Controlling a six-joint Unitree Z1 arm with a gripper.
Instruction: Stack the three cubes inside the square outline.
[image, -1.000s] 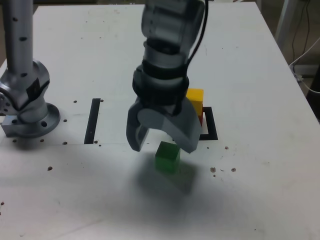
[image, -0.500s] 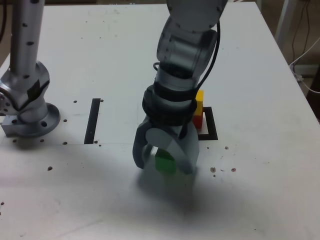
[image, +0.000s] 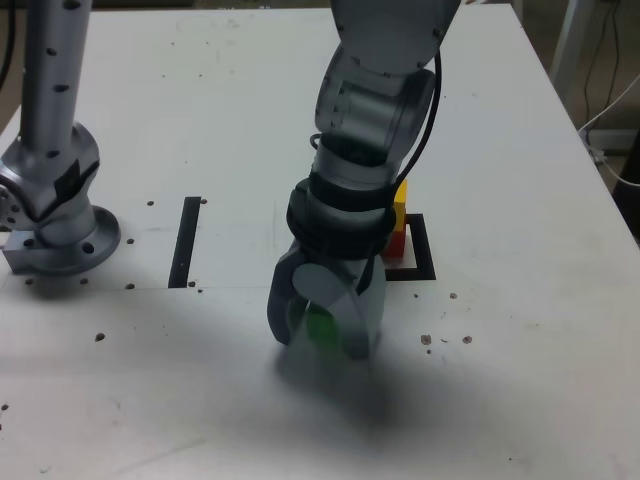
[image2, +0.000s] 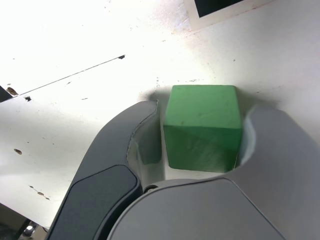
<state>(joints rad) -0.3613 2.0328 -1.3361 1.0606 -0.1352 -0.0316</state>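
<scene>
The green cube (image: 320, 325) (image2: 202, 125) rests on the white table, in front of the square outline (image: 425, 258) (image2: 215, 6). My gripper (image: 322, 338) (image2: 202, 116) stands over it, pointing down. Its two grey fingers (image2: 145, 130) press against the cube's opposite sides. Inside the outline, the yellow cube (image: 399, 196) sits on top of the red cube (image: 396, 241). My arm hides most of both in the exterior view. The wrist view shows only a corner of the outline and neither stacked cube.
A straight black tape strip (image: 186, 240) lies at the exterior view's left. Left of it stands the arm's grey base (image: 55, 225). Small dark specks dot the table (image: 520, 380). The table's edge and cables (image: 615, 110) run along the exterior view's right.
The gripper came down from above the green cube until its fingers straddled it, and the jaws closed in from wide apart onto the cube's sides. The cube stayed in place.
</scene>
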